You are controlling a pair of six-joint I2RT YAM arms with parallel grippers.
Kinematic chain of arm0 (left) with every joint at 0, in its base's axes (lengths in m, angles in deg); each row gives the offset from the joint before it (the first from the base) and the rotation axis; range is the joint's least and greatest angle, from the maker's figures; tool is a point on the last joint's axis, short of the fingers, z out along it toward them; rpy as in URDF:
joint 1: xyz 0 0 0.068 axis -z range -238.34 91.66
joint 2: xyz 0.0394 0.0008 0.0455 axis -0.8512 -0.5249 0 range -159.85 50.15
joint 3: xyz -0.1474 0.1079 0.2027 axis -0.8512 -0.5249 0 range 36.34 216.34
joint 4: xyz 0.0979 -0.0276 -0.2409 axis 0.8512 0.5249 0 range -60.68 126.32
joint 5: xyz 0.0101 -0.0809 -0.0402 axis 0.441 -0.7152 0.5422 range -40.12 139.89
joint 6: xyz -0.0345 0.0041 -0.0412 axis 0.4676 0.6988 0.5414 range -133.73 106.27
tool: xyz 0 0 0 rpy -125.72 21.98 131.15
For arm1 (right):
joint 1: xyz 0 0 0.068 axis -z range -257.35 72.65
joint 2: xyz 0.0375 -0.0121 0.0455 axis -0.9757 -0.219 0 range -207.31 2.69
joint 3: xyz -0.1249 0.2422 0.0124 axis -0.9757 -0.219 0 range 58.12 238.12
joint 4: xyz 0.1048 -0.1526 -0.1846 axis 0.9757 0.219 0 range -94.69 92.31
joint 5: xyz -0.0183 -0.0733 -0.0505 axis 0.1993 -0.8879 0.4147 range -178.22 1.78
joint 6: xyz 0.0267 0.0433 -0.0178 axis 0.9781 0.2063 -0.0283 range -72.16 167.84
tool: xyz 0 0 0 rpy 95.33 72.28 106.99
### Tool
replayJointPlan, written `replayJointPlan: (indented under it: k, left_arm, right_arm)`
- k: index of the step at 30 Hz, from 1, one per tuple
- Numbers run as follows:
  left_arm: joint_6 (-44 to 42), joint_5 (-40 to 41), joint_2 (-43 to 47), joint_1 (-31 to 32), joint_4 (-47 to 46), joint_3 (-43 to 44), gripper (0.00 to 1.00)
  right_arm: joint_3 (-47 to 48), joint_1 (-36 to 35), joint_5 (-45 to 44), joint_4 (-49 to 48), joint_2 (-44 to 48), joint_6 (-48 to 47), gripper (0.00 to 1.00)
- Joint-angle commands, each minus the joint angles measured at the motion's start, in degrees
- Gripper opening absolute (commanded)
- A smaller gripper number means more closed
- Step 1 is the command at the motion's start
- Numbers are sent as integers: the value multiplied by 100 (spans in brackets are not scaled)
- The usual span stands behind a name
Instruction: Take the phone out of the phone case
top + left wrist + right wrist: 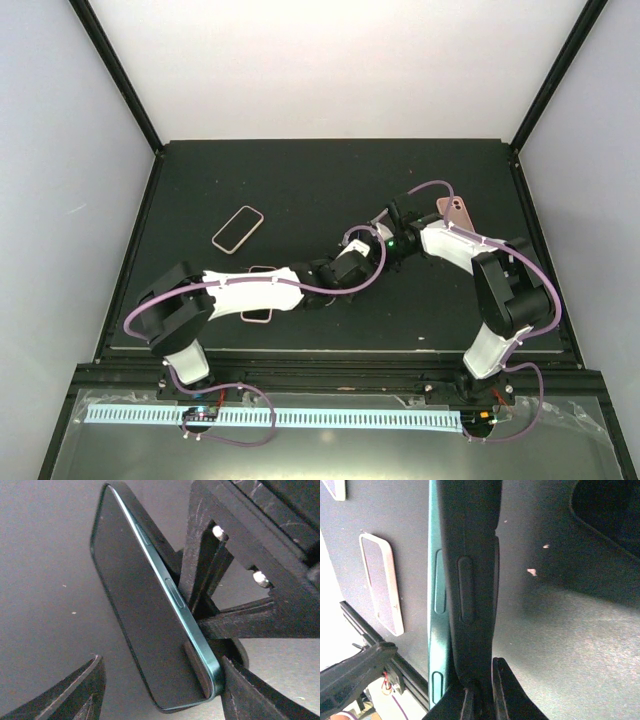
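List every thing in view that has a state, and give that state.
phone: standing on edge, screen dark, partly peeled out of its case.
phone case: pulled away from the phone along one side, not yet off.
right fingers: shut on the phone case.
left fingers: open, one on each side of the phone.
pale-rimmed case: lying flat, untouched.
pink phone: lying flat, untouched.

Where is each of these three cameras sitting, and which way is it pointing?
Top: fixed above and behind the arms, looking down on the table; both arms show.
Left wrist: on the left arm, looking past its own fingers at the phone.
Right wrist: on the right arm, looking past its own fingers along the case.
Shared: both wrist views show the green-edged phone.
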Motion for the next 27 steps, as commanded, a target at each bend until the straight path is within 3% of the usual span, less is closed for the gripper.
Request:
replayJointPlan:
  k: [1, 8, 21, 27]
  left_arm:
    - [-525, 1223, -271, -76, 629, 277, 65]
    - [-821, 1461, -632, -61, 758, 560, 64]
    - [-664, 1750, -259, -61, 1253, 664, 4]
    - [-554, 1692, 51, -76, 1275, 643, 2]
  right_arm:
    - [-22, -34, 861, 64, 124, 35, 1]
    - [-134, -31, 1319, -166, 259, 160, 1]
    - [-150, 140, 497, 32, 451, -447, 1]
    - [-86, 138, -200, 133, 379, -832, 1]
